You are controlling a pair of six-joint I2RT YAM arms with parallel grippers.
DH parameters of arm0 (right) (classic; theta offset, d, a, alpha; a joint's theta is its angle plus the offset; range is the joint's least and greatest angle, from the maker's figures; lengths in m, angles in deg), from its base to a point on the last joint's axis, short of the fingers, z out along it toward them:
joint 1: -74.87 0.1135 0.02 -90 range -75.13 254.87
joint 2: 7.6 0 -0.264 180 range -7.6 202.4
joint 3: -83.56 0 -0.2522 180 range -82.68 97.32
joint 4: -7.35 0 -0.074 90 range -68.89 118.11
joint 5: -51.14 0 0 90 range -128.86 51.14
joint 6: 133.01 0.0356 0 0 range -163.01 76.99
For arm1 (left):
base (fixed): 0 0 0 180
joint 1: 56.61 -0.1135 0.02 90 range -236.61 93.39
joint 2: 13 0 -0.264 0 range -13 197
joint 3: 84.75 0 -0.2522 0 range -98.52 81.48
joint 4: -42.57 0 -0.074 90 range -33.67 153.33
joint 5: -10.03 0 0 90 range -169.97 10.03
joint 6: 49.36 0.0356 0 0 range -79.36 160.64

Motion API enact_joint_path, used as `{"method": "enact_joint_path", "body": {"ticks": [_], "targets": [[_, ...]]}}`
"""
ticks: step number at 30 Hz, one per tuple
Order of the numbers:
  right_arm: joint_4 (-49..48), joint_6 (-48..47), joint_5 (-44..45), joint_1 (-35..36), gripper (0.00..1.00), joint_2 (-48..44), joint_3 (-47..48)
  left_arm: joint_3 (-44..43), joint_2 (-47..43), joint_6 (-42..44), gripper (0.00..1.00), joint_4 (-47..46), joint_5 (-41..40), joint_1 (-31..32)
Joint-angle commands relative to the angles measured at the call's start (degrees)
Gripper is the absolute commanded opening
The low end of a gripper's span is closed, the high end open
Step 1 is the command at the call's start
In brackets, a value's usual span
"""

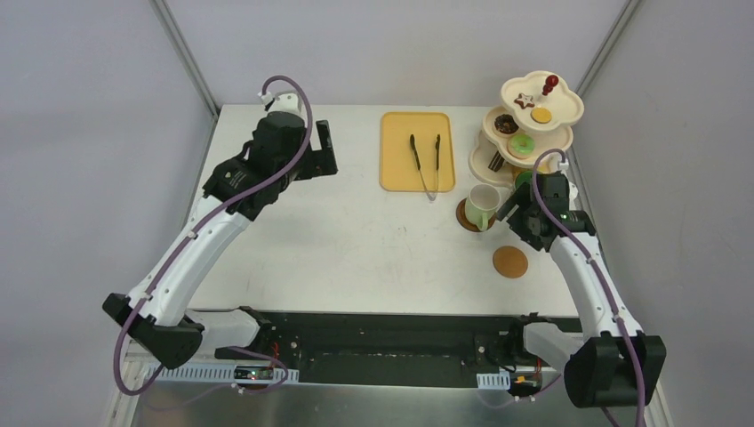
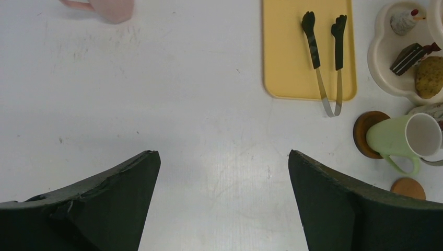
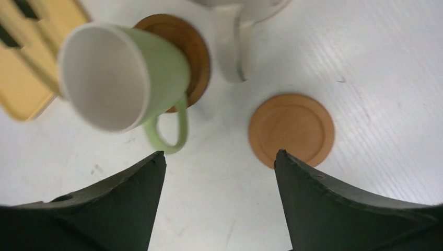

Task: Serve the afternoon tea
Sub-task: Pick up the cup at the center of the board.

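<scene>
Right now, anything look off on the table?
Minor only: the tongs stick out hinge-first past the near edge of the yellow tray. The green mug looks slightly off-centre on its coaster. Nothing spilled or broken.

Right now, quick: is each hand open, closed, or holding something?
Left hand: open, holding nothing.
Right hand: open, holding nothing; the green mug sits just ahead of it, not gripped.

The left gripper [image 2: 223, 209] hangs over the table [image 2: 183, 104], jaws wide with nothing between them. Ahead to its right a tray [image 2: 284, 52] holds tongs [image 2: 312, 44]; farther right are a green mug [image 2: 397, 138] on a coaster [image 2: 363, 130] and a stand [image 2: 379, 63]. A pink mug [image 2: 107, 8] shows far ahead-left.
</scene>
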Motion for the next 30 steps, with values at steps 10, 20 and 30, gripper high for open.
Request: {"method": "enact_joint_path", "body": {"ticks": [10,20,30], "targets": [[3.16,-9.91,-19.18,3.7,0.82,-3.48,5.9,-12.7,18.5,-2.17,0.98,-3.3,17.5,-19.01],[3.84,-10.0,-22.88,6.77,0.83,-4.05,4.62,-33.43,38.25,10.35,0.93,6.94,23.18,-31.92],[5.96,-10.09,-23.4,10.42,0.84,0.49,7.89,-47.54,52.48,21.72,0.89,7.39,28.6,-39.41]]}}
